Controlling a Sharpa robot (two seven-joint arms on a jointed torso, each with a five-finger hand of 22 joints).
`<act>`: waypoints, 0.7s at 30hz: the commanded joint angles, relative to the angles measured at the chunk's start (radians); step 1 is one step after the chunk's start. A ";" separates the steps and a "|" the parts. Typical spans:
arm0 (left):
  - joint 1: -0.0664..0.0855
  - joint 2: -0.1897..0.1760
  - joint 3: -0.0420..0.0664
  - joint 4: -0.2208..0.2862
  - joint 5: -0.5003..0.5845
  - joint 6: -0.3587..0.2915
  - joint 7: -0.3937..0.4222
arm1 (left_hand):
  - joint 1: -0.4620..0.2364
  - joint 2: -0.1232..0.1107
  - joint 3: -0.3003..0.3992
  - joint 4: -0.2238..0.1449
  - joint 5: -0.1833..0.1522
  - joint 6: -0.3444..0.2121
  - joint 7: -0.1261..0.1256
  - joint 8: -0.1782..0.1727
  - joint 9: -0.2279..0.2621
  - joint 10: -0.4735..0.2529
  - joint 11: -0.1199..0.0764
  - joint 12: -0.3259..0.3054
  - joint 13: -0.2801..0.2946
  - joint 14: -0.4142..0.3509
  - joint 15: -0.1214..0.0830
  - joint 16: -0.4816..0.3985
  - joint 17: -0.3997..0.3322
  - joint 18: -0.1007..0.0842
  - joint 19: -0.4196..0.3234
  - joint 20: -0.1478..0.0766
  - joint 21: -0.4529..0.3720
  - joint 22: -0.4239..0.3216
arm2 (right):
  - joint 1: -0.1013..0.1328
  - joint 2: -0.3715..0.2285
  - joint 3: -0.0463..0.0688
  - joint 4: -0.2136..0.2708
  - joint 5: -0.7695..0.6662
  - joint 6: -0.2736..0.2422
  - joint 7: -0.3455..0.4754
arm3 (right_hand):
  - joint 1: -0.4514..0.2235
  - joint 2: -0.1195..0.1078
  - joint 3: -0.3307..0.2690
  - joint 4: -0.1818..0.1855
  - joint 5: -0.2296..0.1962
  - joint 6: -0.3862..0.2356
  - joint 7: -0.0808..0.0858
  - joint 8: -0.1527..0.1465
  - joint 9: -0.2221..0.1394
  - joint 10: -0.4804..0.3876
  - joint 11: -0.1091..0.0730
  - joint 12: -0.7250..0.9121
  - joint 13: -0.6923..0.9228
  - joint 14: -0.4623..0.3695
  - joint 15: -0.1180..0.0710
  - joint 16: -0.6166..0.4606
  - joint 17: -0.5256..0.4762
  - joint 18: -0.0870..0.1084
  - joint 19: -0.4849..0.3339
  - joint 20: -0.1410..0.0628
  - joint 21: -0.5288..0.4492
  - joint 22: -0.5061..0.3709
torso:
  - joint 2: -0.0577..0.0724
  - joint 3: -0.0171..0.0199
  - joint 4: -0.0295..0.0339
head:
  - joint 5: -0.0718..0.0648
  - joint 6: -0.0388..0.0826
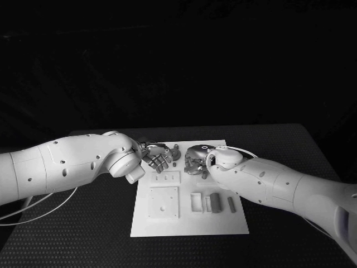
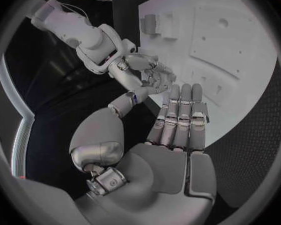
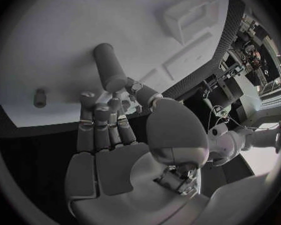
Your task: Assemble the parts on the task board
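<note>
Parts (image 1: 211, 202) partly hidden by arms | right hand (image 3: 109, 110) pinches cylinder (image 3: 109, 67) | left hand (image 2: 178, 120) spread, empty

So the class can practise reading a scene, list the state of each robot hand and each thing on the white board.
Left robot hand: fingers straight, holding nothing.
Right robot hand: fingertips pinching the cylinder's end.
Grey cylindrical part: held over the board; whether it is seated is unclear.
Small grey peg: standing in the board, untouched.
White flat task board: lying flat on the black table.

Left hand (image 2: 178, 135) flat with fingers straight; right hand (image 3: 109, 135) fingers curled.
</note>
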 commanded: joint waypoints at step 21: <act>0.001 -0.002 0.001 -0.004 0.083 0.019 0.020 | -0.018 -0.049 -0.137 0.020 -0.306 0.013 -0.005 0.022 0.013 -0.021 -0.005 0.068 -0.024 -0.005 -0.007 0.029 -0.017 0.004 0.003 -0.005 0.001 0.003 | 0.000 -0.039 -0.001 0.031 -0.006 -0.098 0.032 | 0.015 0.053 0.014 -0.027 -0.002 0.044 -0.017 0.027 0.025 0.024 -0.023 0.004 -0.007 0.017 -0.024 0.006 0.001 0.019 0.012 -0.016 0.013 0.018 | 0.001 -0.0010 -0.0004 | -0.002 0.003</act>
